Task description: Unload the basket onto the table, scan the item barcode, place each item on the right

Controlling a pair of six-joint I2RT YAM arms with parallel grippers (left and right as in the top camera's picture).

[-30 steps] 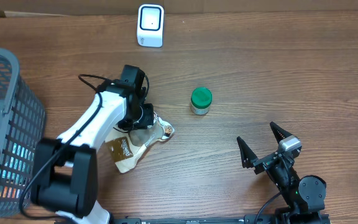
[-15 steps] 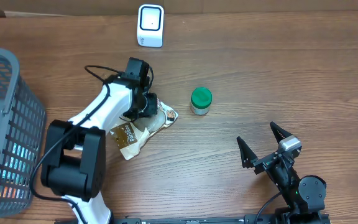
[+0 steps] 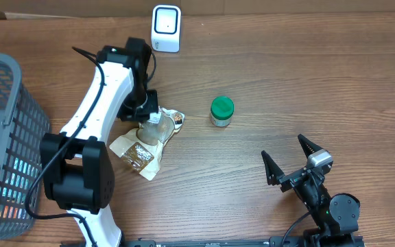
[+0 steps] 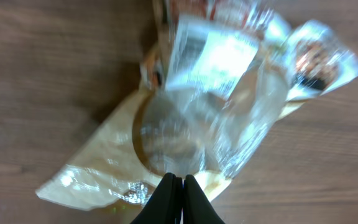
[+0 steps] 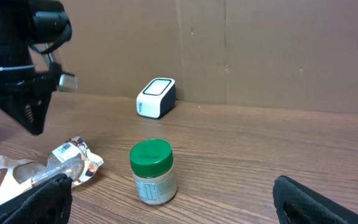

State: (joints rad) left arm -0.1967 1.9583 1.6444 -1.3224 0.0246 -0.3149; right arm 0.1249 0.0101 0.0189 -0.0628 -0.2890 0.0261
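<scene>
Observed: left fingers closed tight, empty, above clear end of snack pouch, left-centre of worktop; right fingers spread wide, empty.

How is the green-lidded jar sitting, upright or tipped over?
Upright: the jar stands on its base on the table, with its green lid on top.

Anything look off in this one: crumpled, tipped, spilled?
The snack bag lies crumpled and skewed on the table, its clear top end bunched up beneath the shut left gripper. The gripper is not pinching it. The green-lidded jar stands upright, and nothing has spilled.
</scene>
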